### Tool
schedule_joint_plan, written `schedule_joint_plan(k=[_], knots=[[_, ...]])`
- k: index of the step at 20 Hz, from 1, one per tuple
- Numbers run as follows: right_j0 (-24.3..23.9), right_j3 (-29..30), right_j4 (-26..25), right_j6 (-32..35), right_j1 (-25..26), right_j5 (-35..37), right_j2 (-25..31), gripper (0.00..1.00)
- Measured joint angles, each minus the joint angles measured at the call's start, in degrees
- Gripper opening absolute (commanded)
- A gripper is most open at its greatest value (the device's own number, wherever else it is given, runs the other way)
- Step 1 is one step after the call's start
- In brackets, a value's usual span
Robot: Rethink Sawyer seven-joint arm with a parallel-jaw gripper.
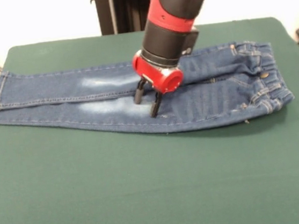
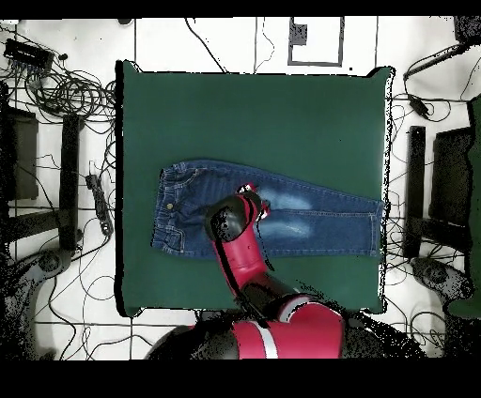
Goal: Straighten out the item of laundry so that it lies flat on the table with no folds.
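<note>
The blue denim jeans [image 1: 83, 95] lie spread across the dark green table [image 1: 147, 188], legs side by side toward the left, waistband with its brass button at the right. Faded whitish patches show on the thighs. In the overhead view the jeans [image 2: 319, 221] lie with the waistband at the left and the leg ends at the table's right edge. My gripper [image 1: 147, 102] hangs low over the thigh patches at the middle of the jeans, its two black fingers [image 1: 139, 95] apart and holding nothing. It also shows in the overhead view [image 2: 256, 202].
The leg ends reach the table's edge at the left in the front view. Cables [image 2: 66, 89] and dark stands [image 2: 70, 178] lie on the floor around the table [image 2: 254, 113]. Green surface stretches wide in front of the jeans.
</note>
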Motion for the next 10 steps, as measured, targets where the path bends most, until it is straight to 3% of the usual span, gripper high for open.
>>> schedule_joint_plan(k=[10], knots=[[-0.68,-2.47,-17.28,0.00,1.70,4.69,-6.15,1.00]])
